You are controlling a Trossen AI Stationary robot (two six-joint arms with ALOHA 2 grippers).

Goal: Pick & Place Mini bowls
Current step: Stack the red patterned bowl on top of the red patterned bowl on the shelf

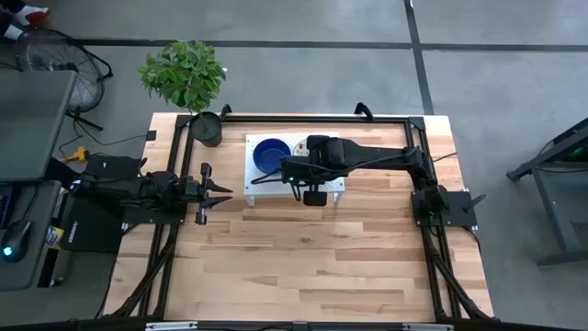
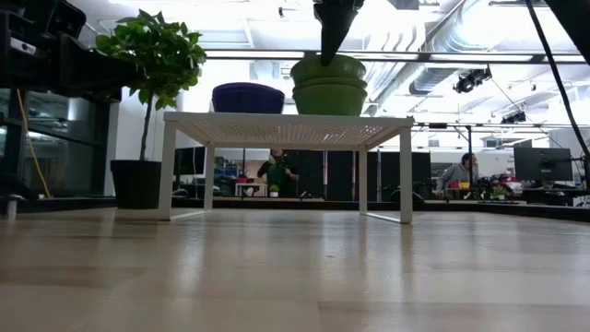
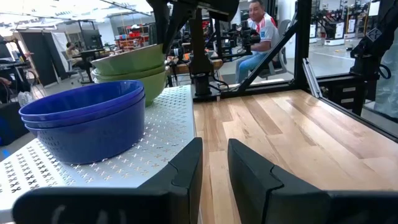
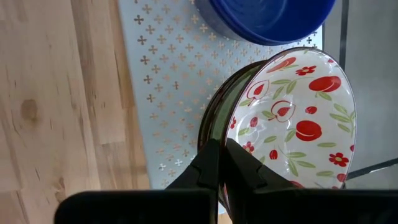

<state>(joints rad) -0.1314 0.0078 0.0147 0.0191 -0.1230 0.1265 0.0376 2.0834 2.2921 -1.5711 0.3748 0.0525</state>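
Note:
A white perforated rack (image 1: 262, 187) stands on the table and carries two stacks of mini bowls. The deep blue stack (image 1: 271, 154) (image 2: 249, 97) sits toward the left. Beside it is a stack that is green outside (image 2: 329, 88), its top bowl cream with a red-and-green floral inside (image 4: 298, 118). My right gripper (image 4: 219, 158) (image 2: 332, 41) comes down from above onto that top bowl and is shut on its rim. My left gripper (image 1: 219, 190) (image 3: 214, 162) waits open, low over the table to the left of the rack, touching nothing. My right gripper pinches the floral bowl's rim (image 4: 225, 134) on the side toward the near edge of the table, one finger (image 4: 208, 165) outside the wall and the other inside. The fingers point down from above. The bowl still looks nested in the green bowl beneath it (image 2: 329, 100).
A black plant pot (image 1: 208, 129) (image 2: 136, 183) with a leafy plant stands at the table's far left corner, close to the rack. A black frame runs around the table edge (image 1: 418, 156). Bare wood lies across the near half of the table (image 1: 303, 267). People sit in the room beyond.

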